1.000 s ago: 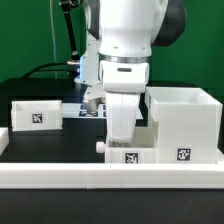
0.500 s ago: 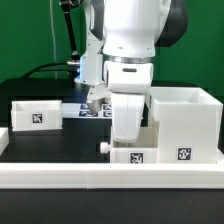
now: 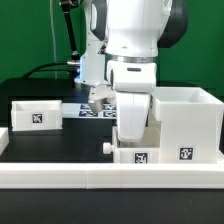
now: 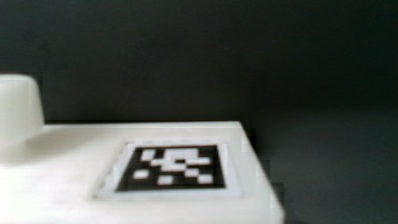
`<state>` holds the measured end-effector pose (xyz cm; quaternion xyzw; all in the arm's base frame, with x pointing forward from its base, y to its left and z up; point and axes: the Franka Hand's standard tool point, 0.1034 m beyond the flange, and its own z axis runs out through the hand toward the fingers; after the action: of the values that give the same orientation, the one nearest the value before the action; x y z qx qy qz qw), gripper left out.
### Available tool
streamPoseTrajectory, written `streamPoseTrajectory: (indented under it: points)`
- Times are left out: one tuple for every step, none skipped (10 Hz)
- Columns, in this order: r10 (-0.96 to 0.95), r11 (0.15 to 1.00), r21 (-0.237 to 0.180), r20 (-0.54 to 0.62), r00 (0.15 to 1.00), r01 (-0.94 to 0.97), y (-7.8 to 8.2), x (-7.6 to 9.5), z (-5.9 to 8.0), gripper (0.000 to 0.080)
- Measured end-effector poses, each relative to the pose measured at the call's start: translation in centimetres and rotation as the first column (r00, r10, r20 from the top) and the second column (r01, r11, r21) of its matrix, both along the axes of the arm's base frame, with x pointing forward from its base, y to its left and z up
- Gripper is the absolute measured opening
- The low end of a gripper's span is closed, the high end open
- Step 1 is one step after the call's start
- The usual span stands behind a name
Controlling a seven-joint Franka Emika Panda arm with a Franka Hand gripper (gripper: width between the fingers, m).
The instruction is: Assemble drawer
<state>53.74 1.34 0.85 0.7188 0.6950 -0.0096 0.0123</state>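
In the exterior view my gripper [image 3: 133, 143] reaches straight down into a small white open-top tray [image 3: 150, 157] with a knob on its left side and a square tag. The tray stands against the front rail, right beside the tall boxy casing [image 3: 186, 122]. The hand covers the fingertips, and the tray travels with the hand. A second tray [image 3: 35, 113] sits at the exterior view's left. The wrist view shows the held tray's tagged white face [image 4: 178, 165] very close and blurred, with the knob [image 4: 15, 105] beside it. No fingers show there.
A long low white border rail [image 3: 100, 179] runs along the front. The marker board [image 3: 90, 112] lies at the back behind the arm. Black table surface [image 3: 60, 140] lies between the left tray and the arm.
The hand and the small tray have slid together toward the exterior view's right, closer to the casing. The left tray has not moved, but the casing has shifted slightly right.
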Motion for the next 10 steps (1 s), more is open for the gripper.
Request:
streamPoseTrajectory:
  points:
    - [-0.003, 1.0, 0.0, 0.0, 1.0, 0.003, -0.1, 0.0, 0.0, 0.0047]
    - [-0.003, 1.0, 0.0, 0.0, 1.0, 0.003, -0.1, 0.0, 0.0, 0.0047]
    - [-0.005, 1.0, 0.0, 0.0, 1.0, 0.005, -0.1, 0.0, 0.0, 0.0246]
    - [-0.013, 1.0, 0.0, 0.004, 1.0, 0.013, -0.1, 0.1, 0.2, 0.0246]
    - [-0.024, 1.0, 0.0, 0.008, 1.0, 0.024, 0.1, 0.3, 0.7, 0.0429]
    - [-0.031, 1.0, -0.002, 0.015, 0.999, 0.031, 0.2, 0.5, 1.4, 0.0561]
    - [-0.038, 0.999, -0.004, 0.02, 0.999, 0.038, 0.2, 0.7, 2.4, 0.0561]
    - [-0.038, 0.999, -0.009, 0.025, 0.999, 0.038, 0.0, 1.0, 3.6, 0.0634]
    - [-0.045, 0.999, -0.012, 0.034, 0.998, 0.045, -0.6, 1.4, 4.7, 0.0645]
    - [-0.032, 0.999, -0.017, 0.036, 0.999, 0.033, -1.6, 1.6, 5.2, 0.0645]
